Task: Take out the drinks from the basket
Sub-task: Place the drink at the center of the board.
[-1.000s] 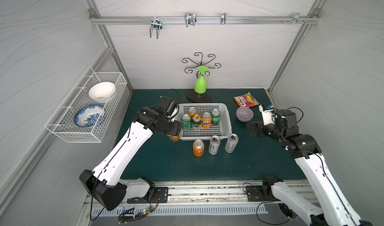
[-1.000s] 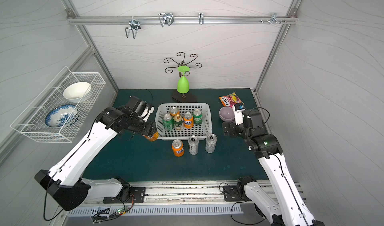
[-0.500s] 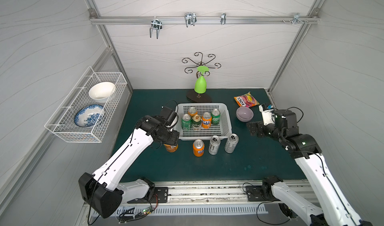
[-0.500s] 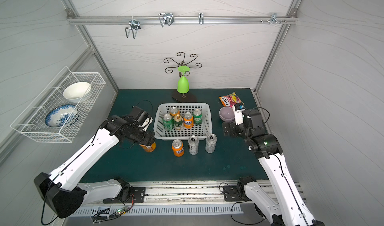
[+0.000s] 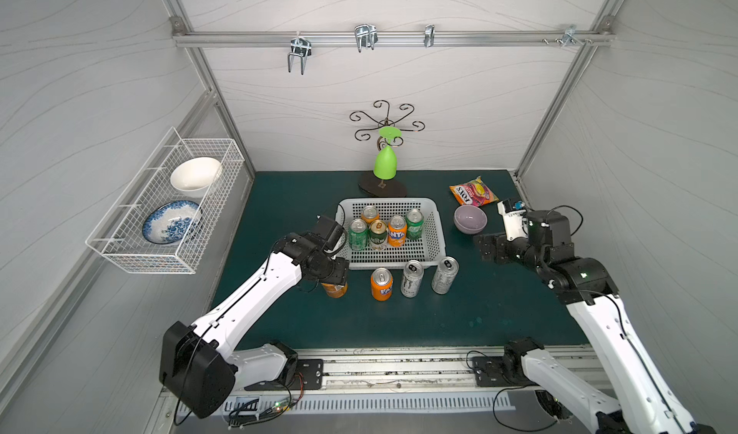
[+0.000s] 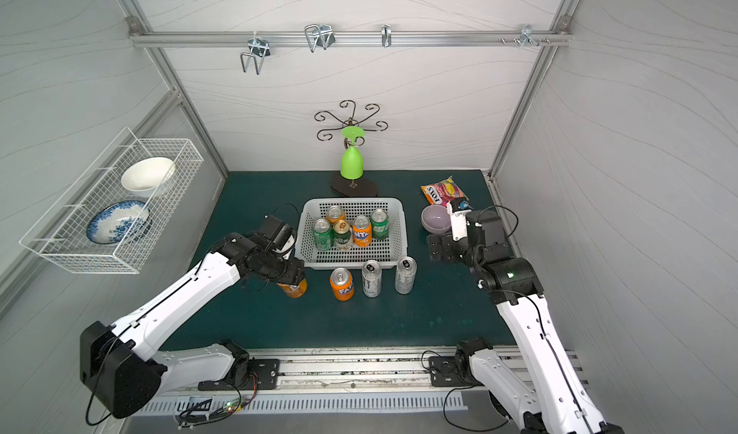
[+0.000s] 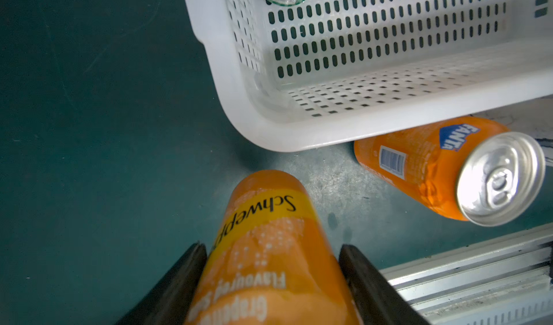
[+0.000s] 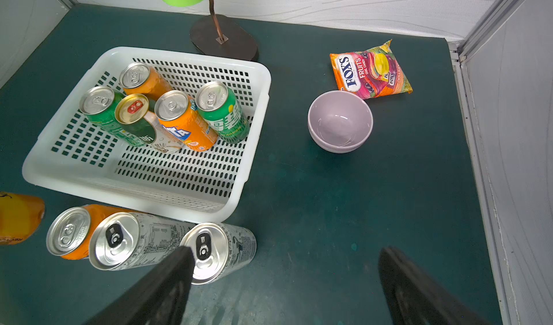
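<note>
Orange can [image 7: 269,248] pinched in left gripper [image 7: 270,266] jaws beside the basket [image 5: 438,228]; right gripper [image 8: 284,287] jaws spread, empty.

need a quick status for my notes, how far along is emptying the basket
Done: one Fanta can and two silver cans stand on the mat. In hand: the left gripper holds an orange Schweppes can outside the basket. Left: five cans inside.

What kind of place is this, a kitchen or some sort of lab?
Most likely a robot test cell dressed up as a kitchen corner. White panel walls on an aluminium frame enclose a dark green mat, two white robot arms are bolted to a metal rail, and a white wire-grid rack holds bowls.
</note>
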You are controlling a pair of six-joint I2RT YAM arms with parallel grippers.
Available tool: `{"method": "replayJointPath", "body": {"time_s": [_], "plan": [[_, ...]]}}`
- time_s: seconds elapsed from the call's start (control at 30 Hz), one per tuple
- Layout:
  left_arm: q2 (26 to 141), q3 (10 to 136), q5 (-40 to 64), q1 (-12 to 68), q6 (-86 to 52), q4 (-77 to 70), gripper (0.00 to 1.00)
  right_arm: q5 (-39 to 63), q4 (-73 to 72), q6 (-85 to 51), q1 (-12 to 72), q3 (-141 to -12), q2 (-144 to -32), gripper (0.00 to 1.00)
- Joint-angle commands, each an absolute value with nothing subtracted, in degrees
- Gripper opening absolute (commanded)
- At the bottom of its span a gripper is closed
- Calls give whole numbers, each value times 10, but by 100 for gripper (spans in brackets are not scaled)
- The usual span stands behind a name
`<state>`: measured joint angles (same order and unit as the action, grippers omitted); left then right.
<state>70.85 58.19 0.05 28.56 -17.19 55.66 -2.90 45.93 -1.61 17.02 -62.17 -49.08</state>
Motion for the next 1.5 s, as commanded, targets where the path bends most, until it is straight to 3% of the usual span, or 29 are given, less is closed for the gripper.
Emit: {"method": "replayJointPath", "body": {"time_s": [0.0,0.57,1.0,1.47], "plan": [[717,579,5,290,-188,490,63,-26,453,-10,172,-622,-492,99],[816,591,-40,331,-205,464,65,-26,450,-9,173,-620,-485,99],[825,581,-42,333,-213,439,67,-26,450,-9,173,-618,-484,99],[835,574,-30,333,-203,434,75,-27,450,-9,173,-619,-485,99]]}}
